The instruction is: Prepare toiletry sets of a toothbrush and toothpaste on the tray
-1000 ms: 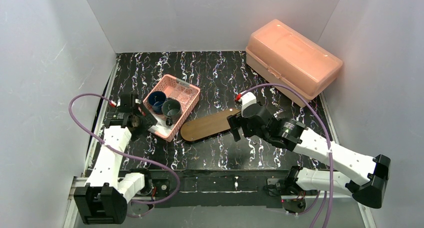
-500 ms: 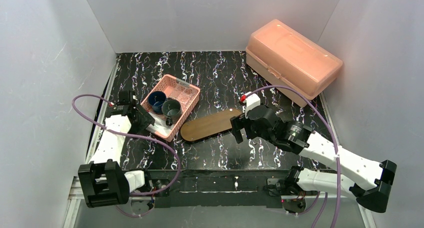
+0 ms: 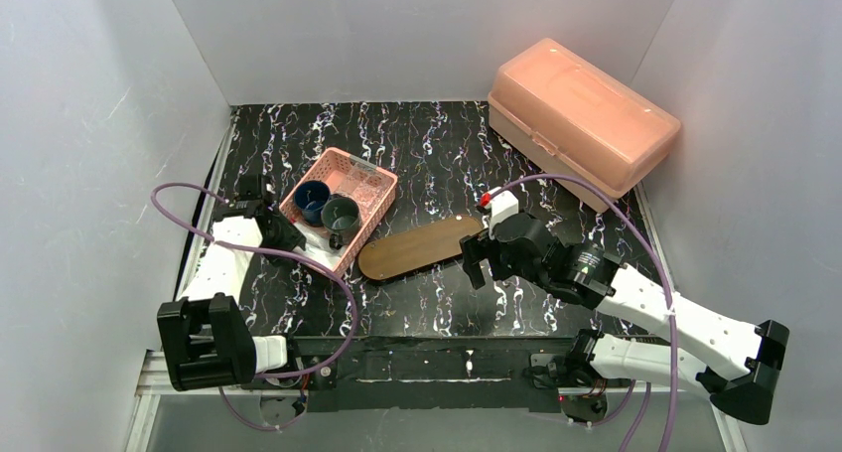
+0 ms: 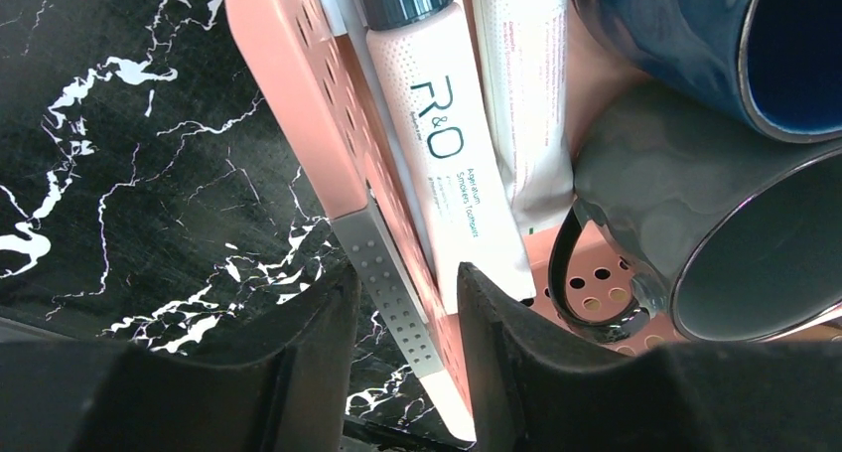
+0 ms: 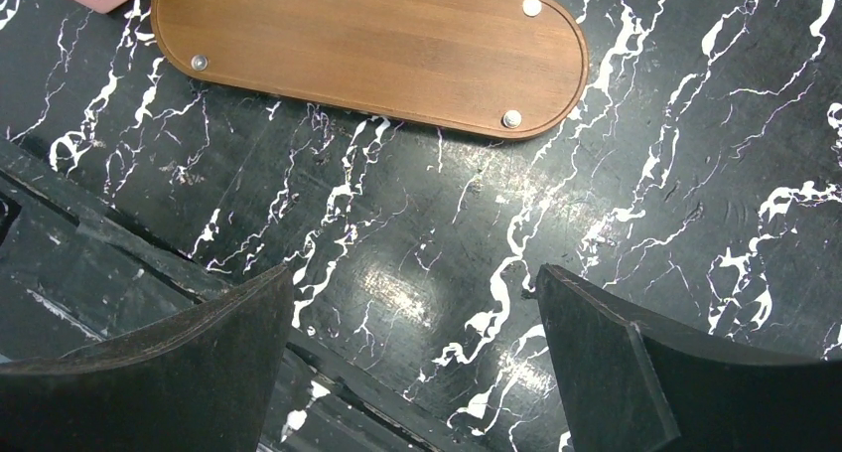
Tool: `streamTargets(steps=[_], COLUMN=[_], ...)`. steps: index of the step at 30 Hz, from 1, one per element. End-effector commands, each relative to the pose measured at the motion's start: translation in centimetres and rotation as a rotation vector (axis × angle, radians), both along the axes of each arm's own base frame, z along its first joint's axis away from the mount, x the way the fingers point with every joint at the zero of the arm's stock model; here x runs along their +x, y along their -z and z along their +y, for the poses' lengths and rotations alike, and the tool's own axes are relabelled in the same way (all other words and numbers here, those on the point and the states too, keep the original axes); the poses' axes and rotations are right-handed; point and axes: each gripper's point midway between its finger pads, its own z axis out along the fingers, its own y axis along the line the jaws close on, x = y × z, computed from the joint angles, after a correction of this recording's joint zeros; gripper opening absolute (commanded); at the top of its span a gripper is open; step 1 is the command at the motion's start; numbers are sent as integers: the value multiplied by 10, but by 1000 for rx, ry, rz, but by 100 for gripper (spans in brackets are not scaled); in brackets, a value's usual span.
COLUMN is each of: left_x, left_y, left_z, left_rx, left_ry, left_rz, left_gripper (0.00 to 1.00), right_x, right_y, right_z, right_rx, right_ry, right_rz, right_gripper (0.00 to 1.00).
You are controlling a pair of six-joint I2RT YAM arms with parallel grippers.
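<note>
Left end effector [image 4: 397, 343]: fingers [image 4: 308, 373] close together, straddling the near-left wall of the pink mesh basket [image 4: 298, 104]. One finger is outside and the other is inside, against a toothpaste tube [image 4: 447, 164]. Cannot tell whether they pinch the wall.
Between the fingers: a pale dotted strip [image 4: 389, 291] runs along the wall; its identity is unclear.
Basket contents: dark blue mug [image 4: 675, 45] and grey-green cup [image 4: 695, 224] side by side. The tube, marked "R&O", and a second white tube [image 4: 521, 104] lie along the wall beside them.
Right end effector [image 5: 412, 363]: fingers wide apart, over the tabletop [image 5: 695, 174].
Tray [image 3: 417, 247]: flat on the tabletop between the basket and the right end effector, its left end just beside the basket's near corner. In the right wrist view it lies beyond the fingertips.
Change, left arm: since 1.0 s ago the elbow has moved in toward the tabletop. The wrist remains at the basket corner.
Change, right arm: the end effector has backed slightly off the tray's right end, toward the near edge.
Unchanged: basket, both cups, tray and salmon lidded box [image 3: 581, 114] sit where they did.
</note>
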Motion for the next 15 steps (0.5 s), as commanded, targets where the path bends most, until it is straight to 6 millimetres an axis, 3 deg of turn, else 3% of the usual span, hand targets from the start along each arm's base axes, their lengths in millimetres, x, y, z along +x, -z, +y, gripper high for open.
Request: streamTargets(steps=[1,15], left_x=[7,19], left_y=[-10,-9], left_z=[1,2], left_rx=[-5,-4], left_ry=[7,35], left_rz=[-24,-4], left_gripper=[36,5], right_x=[-1,-5], right_y=[-5,-1], right_z=[2,1], right_rx=[32,45], right_ry=[-1,-3], right_rz=[-7,9], right_gripper=[100,100])
